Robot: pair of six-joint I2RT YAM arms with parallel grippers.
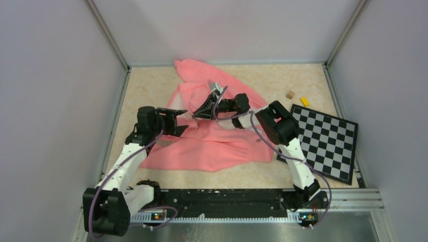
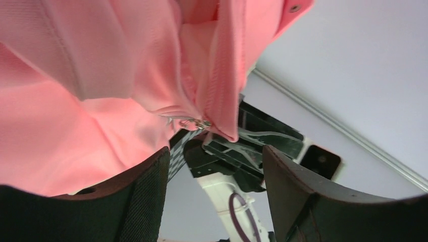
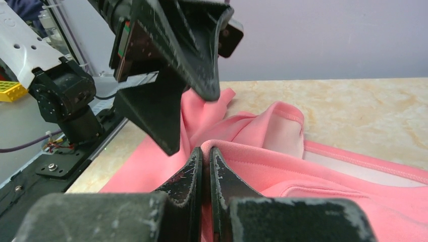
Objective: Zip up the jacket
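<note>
1. Jacket (image 1: pixel 217 146) in view: a big salmon-pink fleece heap, crumpled across the middle of the beige table (image 1: pixel 151 91). One part is thrown toward the far wall, and a broad flat panel is spread toward my bases.
2. Its front is not zipped. The small metal zipper slider (image 2: pixel 194 122) hangs at the low corner of a lifted fold, just above my left fingers (image 2: pixel 146 201).
3. My right pincer (image 1: pixel 198 115) is pressed together on a folded edge of the pink cloth and holds that edge up off the table. In its own wrist view the fabric runs straight in between the tips.
4. My left pincer (image 1: pixel 180 122) stands spread wide with nothing between its fingers. It faces the right one, just beside the raised fold; whether it brushes the cloth I cannot tell.
5. Paler pink lining (image 3: pixel 290 136) shows where the edge turns over, with a stitched seam running along the rim.
6. A small metal snap (image 2: pixel 294 7) sits on a flap near the top of the left wrist view.
7. Off to the right lies a checkerboard (image 1: pixel 323 141), near the garment's right corner.
</note>
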